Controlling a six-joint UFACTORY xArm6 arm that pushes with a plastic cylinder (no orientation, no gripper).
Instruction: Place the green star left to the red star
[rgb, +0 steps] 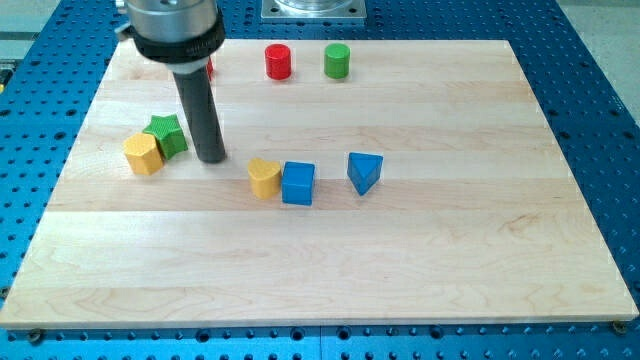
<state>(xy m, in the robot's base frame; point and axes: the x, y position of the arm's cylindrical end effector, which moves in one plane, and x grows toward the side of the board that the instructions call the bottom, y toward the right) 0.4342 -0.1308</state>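
Note:
The green star (166, 134) lies on the wooden board (330, 250) at the view's left, touching a yellow block (143, 154) on its lower left. My tip (210, 158) rests on the board just right of the green star, a small gap apart. The red star (209, 68) is almost wholly hidden behind the rod's upper part near the view's top; only a red sliver shows.
A red cylinder (278, 61) and a green cylinder (337, 60) stand near the top edge. A yellow block (264, 177), a blue cube (298, 183) and a blue triangular block (364, 172) sit in a row at the middle.

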